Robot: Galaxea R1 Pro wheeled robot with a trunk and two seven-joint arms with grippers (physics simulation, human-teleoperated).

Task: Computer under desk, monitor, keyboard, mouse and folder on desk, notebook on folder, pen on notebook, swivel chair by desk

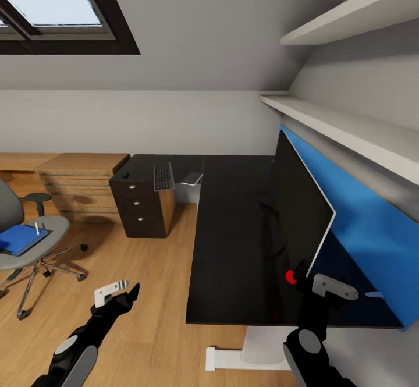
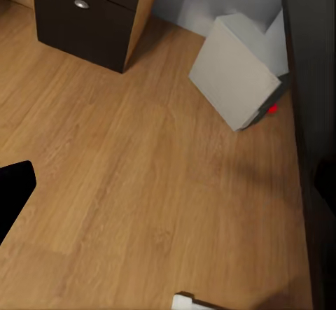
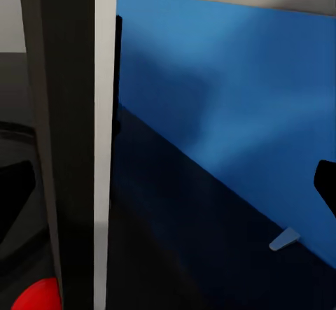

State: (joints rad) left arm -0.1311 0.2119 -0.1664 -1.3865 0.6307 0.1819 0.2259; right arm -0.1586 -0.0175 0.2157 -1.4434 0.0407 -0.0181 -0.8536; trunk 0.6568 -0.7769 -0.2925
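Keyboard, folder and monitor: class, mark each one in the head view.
keyboard (image 1: 163, 176), head view, middle of its key field.
folder (image 1: 21, 238), head view, centre of its blue cover.
monitor (image 1: 298, 206), head view, middle of the black screen.

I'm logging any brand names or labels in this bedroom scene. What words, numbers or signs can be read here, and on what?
None can be read.
keyboard: its keys are too small and blurred to make out any lettering.
monitor: bears only a plain red dot at a lower corner, no text.
computer: plain grey case with a small red spot, no label.
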